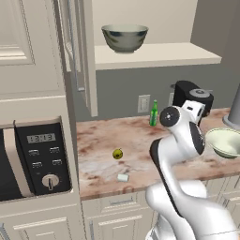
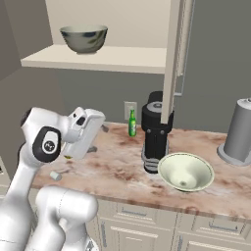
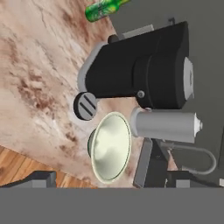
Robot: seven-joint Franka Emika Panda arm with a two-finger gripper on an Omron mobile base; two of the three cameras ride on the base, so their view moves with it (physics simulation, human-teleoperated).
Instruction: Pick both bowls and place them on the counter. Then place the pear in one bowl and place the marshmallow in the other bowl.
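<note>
well below the gripper (image 3: 105,186), wide bowl (image 3: 110,147) on counter (image 3: 39,78)

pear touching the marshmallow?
Apart. The left base view shows the pear and the marshmallow on the counter with bare stone plainly between them.

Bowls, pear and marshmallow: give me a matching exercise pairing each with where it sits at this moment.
Things:
1. deep grey-green bowl
2. shallow cream-green bowl
3. pear
4. marshmallow

Places:
A. on the counter, nearest its front edge
B. on the cream shelf
C. on the counter beside the black coffee machine
D. on the open counter, between the marshmallow and the green bottle

Pairs: 1-B, 2-C, 3-D, 4-A
</note>
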